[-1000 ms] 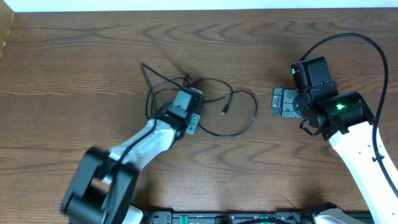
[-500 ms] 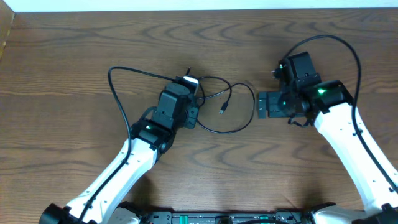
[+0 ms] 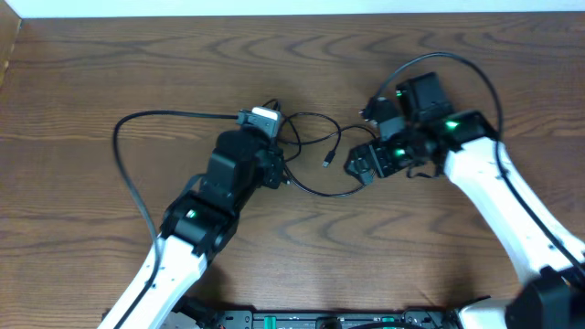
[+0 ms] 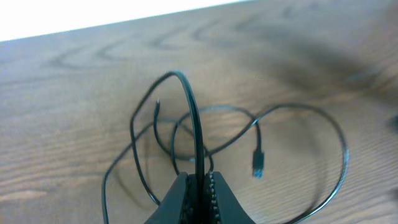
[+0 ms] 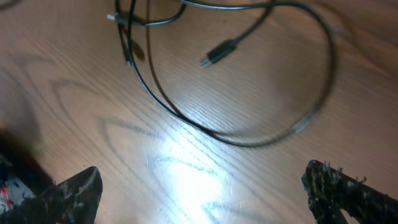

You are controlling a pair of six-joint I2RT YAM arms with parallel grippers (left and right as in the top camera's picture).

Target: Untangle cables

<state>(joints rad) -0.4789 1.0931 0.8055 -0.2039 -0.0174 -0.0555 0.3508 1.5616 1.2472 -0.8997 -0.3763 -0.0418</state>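
A thin black cable (image 3: pixel 322 190) lies in loose overlapping loops at the table's middle, one small plug end (image 3: pixel 328 163) lying inside the loop. No white cord shows in any view. My left gripper (image 3: pixel 280 170) is shut on a strand of the black cable (image 4: pixel 198 130), which arches up from the fingers (image 4: pixel 219 198); the plug (image 4: pixel 258 163) lies to the right. My right gripper (image 3: pixel 366 153) is open and empty, just right of the loop's right edge. In the right wrist view its fingertips (image 5: pixel 347 190) stand wide apart above the cable loop (image 5: pixel 305 124) and plug (image 5: pixel 221 52).
The wooden table (image 3: pixel 82 82) ends at its far edge by a white wall. The left arm's thick black cable (image 3: pixel 123 151) sweeps out to the left. The right arm's thick cable (image 3: pixel 439 62) arcs over its wrist.
My right gripper has moved left and turned, reaching the loop's right edge. My left arm has swung and holds the cable higher up; its thick cable has spread leftward.
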